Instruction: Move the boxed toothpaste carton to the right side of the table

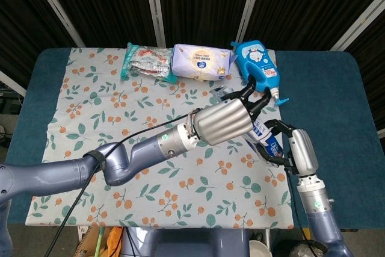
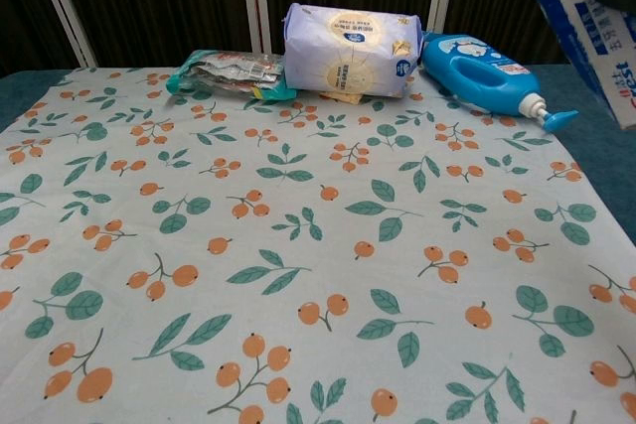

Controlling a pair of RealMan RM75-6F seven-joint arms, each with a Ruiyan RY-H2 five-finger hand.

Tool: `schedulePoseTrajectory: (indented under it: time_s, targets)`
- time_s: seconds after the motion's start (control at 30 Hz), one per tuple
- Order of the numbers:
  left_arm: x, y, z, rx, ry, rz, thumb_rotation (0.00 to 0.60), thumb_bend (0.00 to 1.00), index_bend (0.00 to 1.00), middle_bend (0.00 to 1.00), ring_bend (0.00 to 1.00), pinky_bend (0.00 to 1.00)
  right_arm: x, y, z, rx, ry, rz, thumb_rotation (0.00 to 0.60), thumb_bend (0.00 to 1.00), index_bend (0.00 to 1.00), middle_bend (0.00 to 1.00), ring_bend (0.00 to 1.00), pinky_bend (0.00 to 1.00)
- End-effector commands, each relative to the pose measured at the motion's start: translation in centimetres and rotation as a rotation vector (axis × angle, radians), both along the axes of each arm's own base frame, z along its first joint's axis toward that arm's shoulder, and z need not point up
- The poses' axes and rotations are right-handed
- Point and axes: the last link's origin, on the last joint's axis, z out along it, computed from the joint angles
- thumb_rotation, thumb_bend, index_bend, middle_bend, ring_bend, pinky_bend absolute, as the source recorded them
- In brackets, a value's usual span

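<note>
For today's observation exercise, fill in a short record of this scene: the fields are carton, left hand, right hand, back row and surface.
carton: toothpaste carton, off the cloth, mostly hidden
left hand: left hand over the carton, grip hidden
right hand: right hand grips the carton's end
back row: snack packet, wipes pack, blue pump bottle
surface: floral cloth on blue table

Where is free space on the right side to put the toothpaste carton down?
The bare blue table to the right of the floral cloth, below the blue bottle's pump, is free. The cloth's near half is also open. The far edge is crowded: snack packet, tissue pack, bottle. Both hands hold the carton.
</note>
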Motion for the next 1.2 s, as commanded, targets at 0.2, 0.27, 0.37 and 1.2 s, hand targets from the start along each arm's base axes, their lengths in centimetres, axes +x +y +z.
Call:
schedulePoseTrajectory:
  time_s: [0.2,0.27,0.37,1.2]
  targets:
    - [2.1,-1.7,0.9,0.004,-0.1,-0.067,0.6,0.21,0.11,0.07,0.13,0.18,0.2,0.0,1.8,-0.081,-0.238,0.01,0.6,0.34,0.51,0.55,0.53,0.49]
    - [2.5,-1.9,1.4,0.01,-0.123,-0.085,0.6,0.2,0.11,0.06,0.13,0.18,0.2,0.0,2.0,-0.079,-0.279,0.005,0.6,0.34,0.51,0.55,0.53,0.49]
    - [2.8,-2.1,2.3,0.015,-0.166,-0.104,0.6,0.2,0.11,0.06,0.13,0.18,0.1,-0.1,2.1,-0.076,-0.309,0.002,0.6,0.34,0.51,0.55,0.53,0.49]
    - [-17.4,-2.5,9.2,0.032,-0.273,0.174,0.6,0.2,0.11,0.06,0.13,0.18,-0.6,-0.7,3.5,-0.158,-0.529,-0.015,0.6,0.34,0.51,0.55,0.53,0.49]
